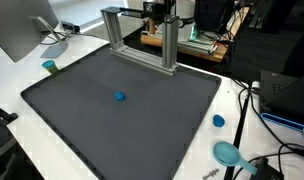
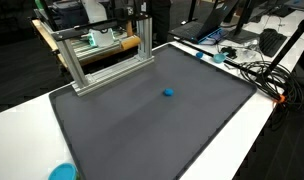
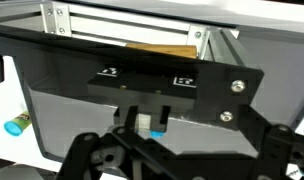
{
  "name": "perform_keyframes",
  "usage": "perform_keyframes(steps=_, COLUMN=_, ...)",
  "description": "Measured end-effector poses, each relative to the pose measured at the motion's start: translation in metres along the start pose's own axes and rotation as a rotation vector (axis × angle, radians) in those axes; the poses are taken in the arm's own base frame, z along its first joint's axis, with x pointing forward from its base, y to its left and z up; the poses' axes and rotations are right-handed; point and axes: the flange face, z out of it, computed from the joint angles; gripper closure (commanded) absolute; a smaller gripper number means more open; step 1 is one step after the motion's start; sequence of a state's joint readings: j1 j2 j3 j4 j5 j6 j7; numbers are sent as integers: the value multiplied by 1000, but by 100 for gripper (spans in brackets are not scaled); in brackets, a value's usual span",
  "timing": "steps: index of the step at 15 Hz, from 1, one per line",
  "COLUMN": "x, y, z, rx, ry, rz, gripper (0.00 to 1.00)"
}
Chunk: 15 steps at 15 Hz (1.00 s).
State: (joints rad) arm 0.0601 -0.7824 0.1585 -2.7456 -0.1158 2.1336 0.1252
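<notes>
Jaws hang released, empty, close beside the aluminium frame (image 1: 171, 45).
If I drive forward carelessly I could strike it; the blue piece (image 1: 119, 97) lies well apart.

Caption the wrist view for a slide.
Open pincer facing a black plate on top of an aluminium frame, small blue object at left.

There is one dark grey mat (image 1: 162, 120), with one small blue ball (image 1: 119, 97) on it and one aluminium frame (image 1: 170, 45) at its edge. Off the mat there are three teal or blue pieces: one cylinder (image 1: 50, 67), one cap (image 1: 219, 121) and one scoop (image 1: 228, 153). One monitor (image 1: 22, 35) stands nearby.
</notes>
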Motion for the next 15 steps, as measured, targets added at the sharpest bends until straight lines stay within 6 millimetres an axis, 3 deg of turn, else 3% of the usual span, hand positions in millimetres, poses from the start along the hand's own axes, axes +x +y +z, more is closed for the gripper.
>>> perform_keyframes(steps=3, x=5, y=45, z=-2, rx=95, ry=48, rz=42, gripper=0)
perform_keyframes(steps=5, x=6, y=62, z=0, rx=146, ry=69, rz=56, gripper=0)
perform_keyframes(steps=15, x=5, y=63, z=-1, rx=134, ry=59, rz=59, gripper=0)
